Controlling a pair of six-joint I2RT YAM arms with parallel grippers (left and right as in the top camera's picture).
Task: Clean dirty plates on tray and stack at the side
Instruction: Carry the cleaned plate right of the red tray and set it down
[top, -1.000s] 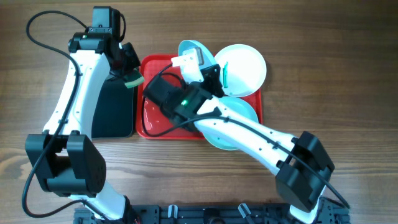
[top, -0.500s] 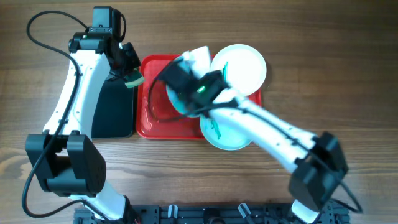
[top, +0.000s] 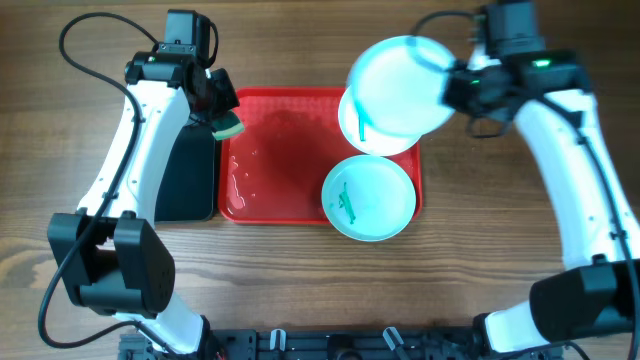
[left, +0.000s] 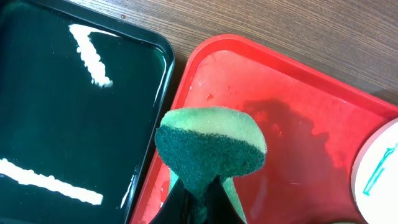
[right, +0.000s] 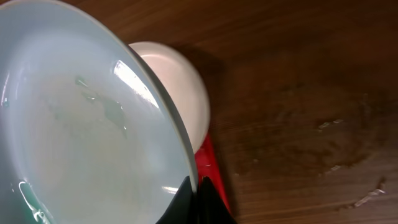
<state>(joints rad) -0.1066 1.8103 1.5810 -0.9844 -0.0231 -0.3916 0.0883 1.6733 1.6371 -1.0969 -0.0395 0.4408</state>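
Note:
My right gripper (top: 448, 88) is shut on the rim of a pale turquoise plate (top: 398, 85) and holds it raised over the red tray's (top: 280, 150) back right corner. In the right wrist view this plate (right: 81, 124) fills the left, faintly wet, pinched at my gripper (right: 194, 186). A white plate (top: 365, 138) with a teal smear lies mostly hidden under it. A second turquoise plate (top: 368, 197) with a teal smear sits at the tray's front right. My left gripper (top: 222, 122) is shut on a green sponge (left: 211, 149) over the tray's left rim.
A black tray (top: 185, 175) with water in it lies left of the red tray; it also shows in the left wrist view (left: 68, 112). The red tray's floor (left: 292, 155) is wet. Bare wooden table (top: 500, 260) lies right of the tray.
The right arm has swung from over the tray's middle to just past its back right corner, carrying the turquoise plate right. The left arm with the sponge shifted slightly right.

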